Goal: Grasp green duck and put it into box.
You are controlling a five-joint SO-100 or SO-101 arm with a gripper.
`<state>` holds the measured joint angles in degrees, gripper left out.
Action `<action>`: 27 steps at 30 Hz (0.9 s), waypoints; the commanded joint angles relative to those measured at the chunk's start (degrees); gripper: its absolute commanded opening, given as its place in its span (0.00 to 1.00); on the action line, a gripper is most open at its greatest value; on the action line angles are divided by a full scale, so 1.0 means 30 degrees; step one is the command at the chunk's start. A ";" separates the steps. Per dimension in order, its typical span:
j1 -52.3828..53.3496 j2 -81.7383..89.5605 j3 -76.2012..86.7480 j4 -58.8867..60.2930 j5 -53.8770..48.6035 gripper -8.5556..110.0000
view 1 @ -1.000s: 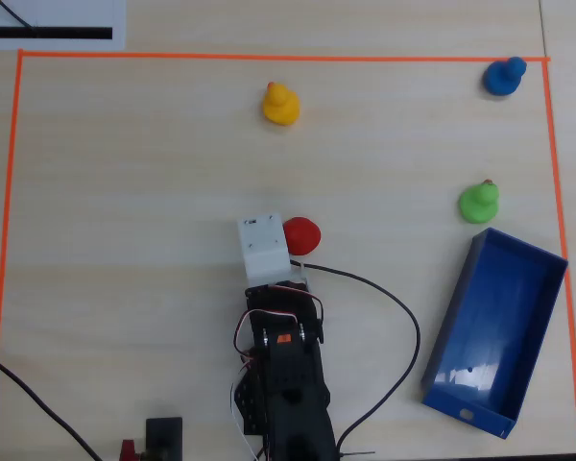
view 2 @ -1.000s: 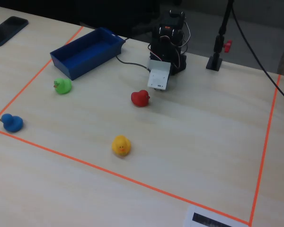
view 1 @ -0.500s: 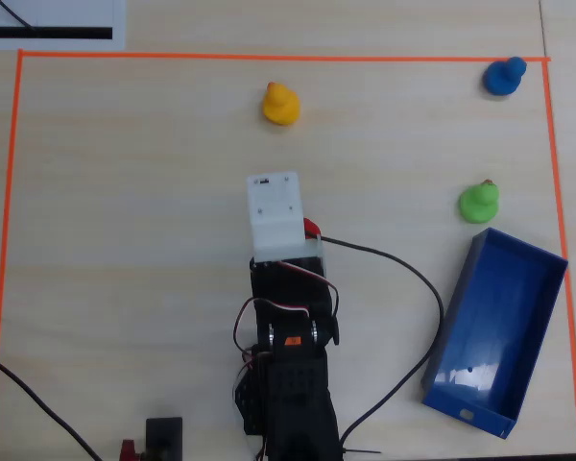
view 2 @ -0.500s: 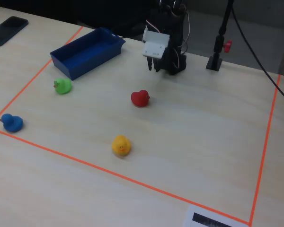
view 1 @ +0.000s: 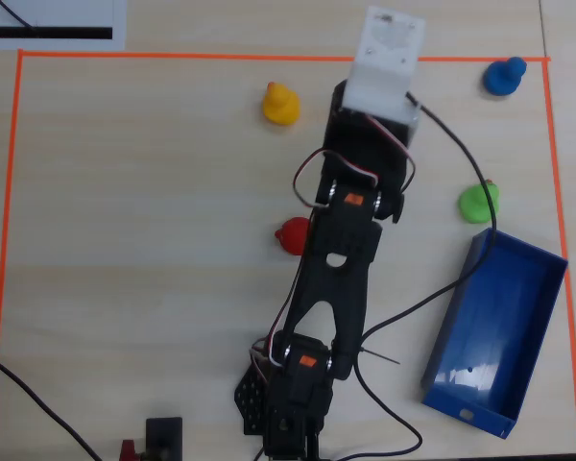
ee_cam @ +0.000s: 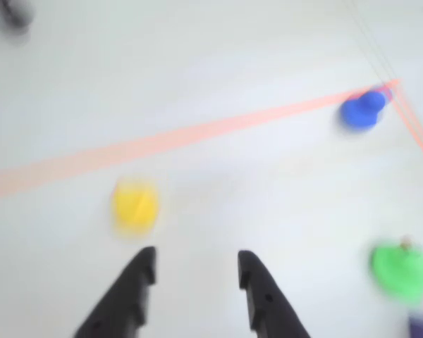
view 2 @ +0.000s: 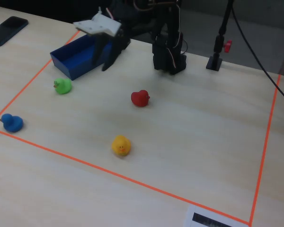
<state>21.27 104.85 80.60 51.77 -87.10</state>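
Observation:
The green duck (view 1: 479, 201) stands on the table just beyond the far end of the blue box (view 1: 494, 331). It also shows in the fixed view (view 2: 62, 86) and, blurred, at the right edge of the wrist view (ee_cam: 400, 267). The arm is stretched far out, and its white wrist housing (view 1: 389, 48) hides the fingers from above. My gripper (view 2: 98, 67) hangs in the air away from the box (view 2: 85, 52), well above and apart from the duck. In the wrist view the gripper (ee_cam: 196, 262) is open with nothing between its fingers.
A yellow duck (view 1: 280, 104), a blue duck (view 1: 504, 76) and a red duck (view 1: 295, 235) stand inside the orange tape border (view 1: 173, 56). The arm's cable (view 1: 432, 288) loops toward the box. A phone (view 2: 8, 30) lies outside the border.
The arm has swung up and stretched out from above the red duck toward the far side, up and a little to the right in the overhead view. The red duck now shows uncovered.

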 commanded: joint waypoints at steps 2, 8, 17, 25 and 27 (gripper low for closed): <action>0.3193 -0.3896 -0.2227 -0.8320 -0.0029 0.24; 0.6943 -0.7588 -0.2285 -1.2070 -0.3779 0.28; 1.0898 -0.9492 0.3164 -1.8047 -0.6504 0.29; 1.1162 -0.8467 0.7002 -1.8018 -0.6709 0.30; 1.0986 -0.8057 0.7822 -1.7871 -0.6709 0.31</action>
<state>54.49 75.41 101.87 -0.62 -106.96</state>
